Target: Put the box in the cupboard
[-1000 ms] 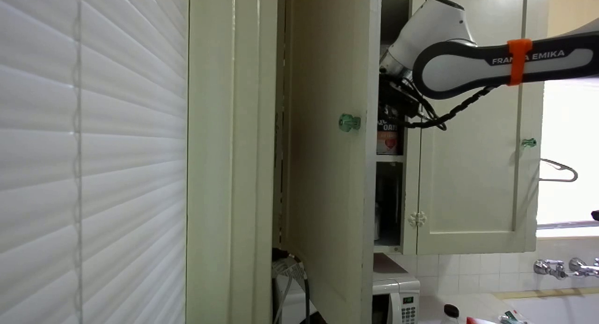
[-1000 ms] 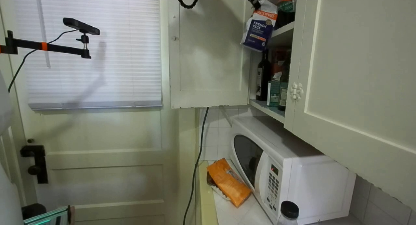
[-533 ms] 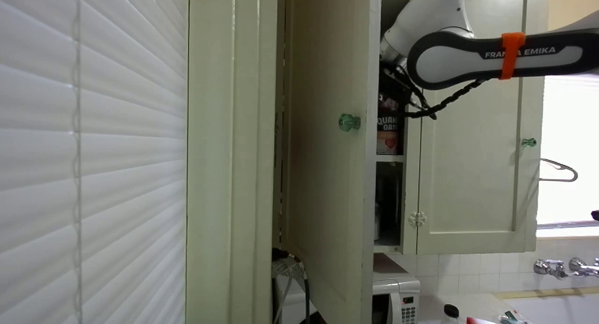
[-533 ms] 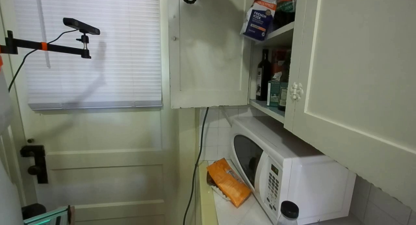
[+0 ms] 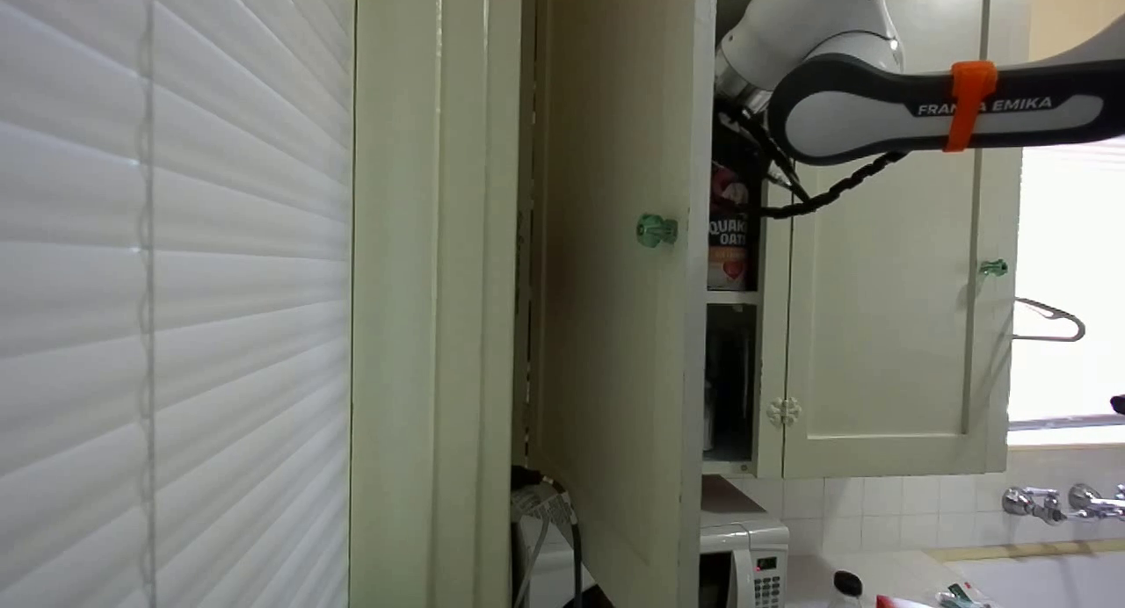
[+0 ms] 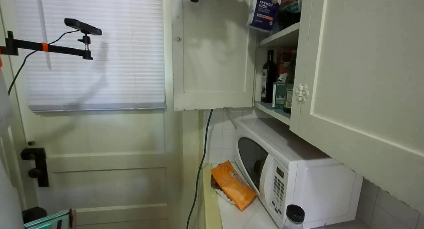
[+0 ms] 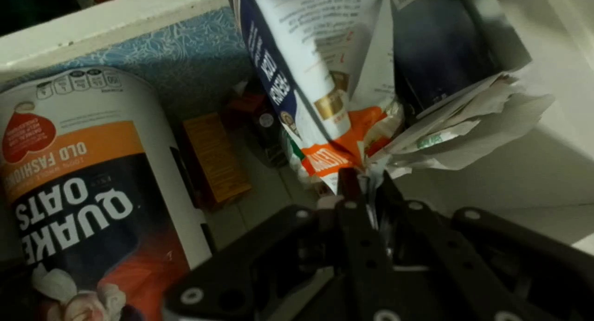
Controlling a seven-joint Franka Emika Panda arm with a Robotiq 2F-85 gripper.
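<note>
No plain box shows in the gripper; it is shut on the crumpled top of a white, blue and orange bag (image 7: 320, 47). My gripper (image 7: 369, 175) pinches it in the wrist view. The bag (image 6: 265, 12) hangs tilted in an exterior view, its lower end just above the upper shelf's front edge at the cupboard opening. The gripper is out of view there and hidden behind the open door in the other exterior picture. The cream-white cupboard (image 5: 615, 344) has its green-knobbed door open; its shelves (image 6: 281, 37) hold goods.
A Quaker Oats canister (image 7: 93, 182) stands on the shelf; it also shows in an exterior view (image 5: 729, 252). A dark blue package (image 7: 441, 47) is beside the bag. A dark bottle (image 6: 268, 76) is on the lower shelf. A microwave (image 6: 318, 186) and orange packet (image 6: 233, 186) are below.
The bag has risen in the exterior view, from below the upper shelf's edge to above it. The wrist end of the arm has moved up. The gripper has kept hold of the bag.
</note>
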